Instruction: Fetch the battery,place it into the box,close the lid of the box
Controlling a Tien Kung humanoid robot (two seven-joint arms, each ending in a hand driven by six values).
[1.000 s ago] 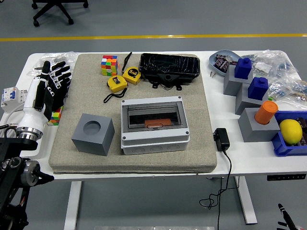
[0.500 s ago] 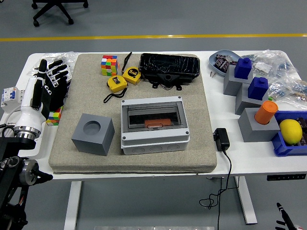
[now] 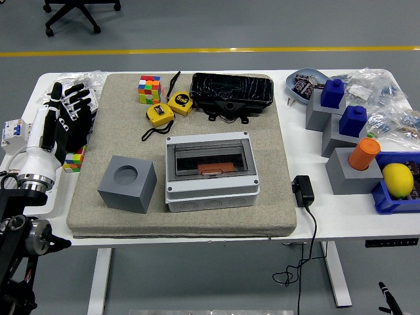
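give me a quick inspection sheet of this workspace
surface: white table with a grey mat over the middle
job's things: grey box on the mat, clear lid down; battery not identified
clutter: grey cube, two tape measures, puzzle cube, black case, lemon, blue and orange pieces on grey blocks, plastic bags
hands: left hand open at the mat's left edge, holding nothing; right hand just in view at the bottom-right corner
cables: black adapter, cord hanging off the front edge
surroundings: grey floor, yellow line, office chair base
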